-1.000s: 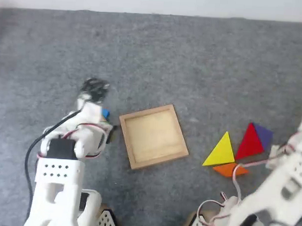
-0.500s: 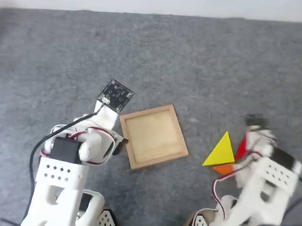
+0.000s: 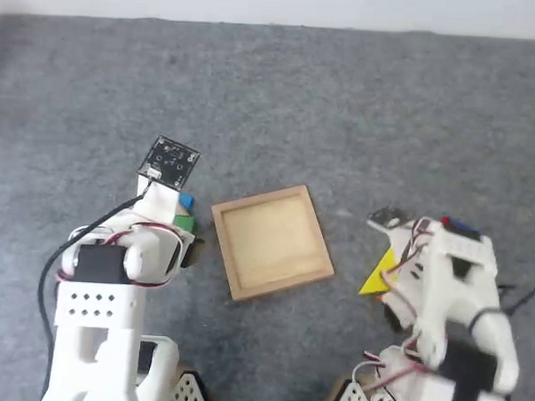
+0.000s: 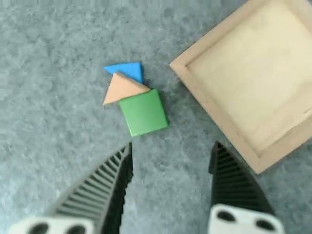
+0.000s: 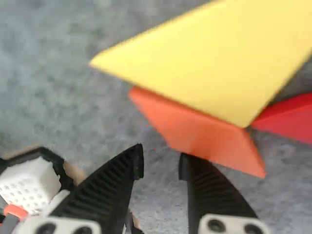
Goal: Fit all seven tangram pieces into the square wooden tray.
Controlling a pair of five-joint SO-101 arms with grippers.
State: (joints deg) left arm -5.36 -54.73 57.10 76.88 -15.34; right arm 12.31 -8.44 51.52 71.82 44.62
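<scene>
The square wooden tray (image 3: 224, 253) lies empty at the table's centre. Left of it, a blue triangle (image 4: 126, 70), a tan triangle (image 4: 122, 87) and a green square (image 4: 144, 112) lie touching each other. My left gripper (image 4: 170, 165) hovers open above the carpet, just short of the green square and beside the tray's corner (image 4: 212, 119). To the tray's right lie a yellow triangle (image 5: 214, 68), an orange piece (image 5: 200, 134) and a red piece (image 5: 287, 119). My right gripper (image 5: 161, 168) is low over the carpet close to the orange piece, narrowly open and holding nothing. In the high view, the right arm covers most of those pieces, leaving an edge of the yellow triangle (image 3: 378, 273).
Grey carpet covers the table. A pale wall strip runs along the far edge. The arm bases stand at the near edge, and part of a white base block (image 5: 27, 180) lies near the right gripper. Open carpet stretches beyond the tray.
The right arm has swung in from the right edge to stand over the yellow, orange and red pieces. The left arm swung toward the tray, then back over the blue and green pieces.
</scene>
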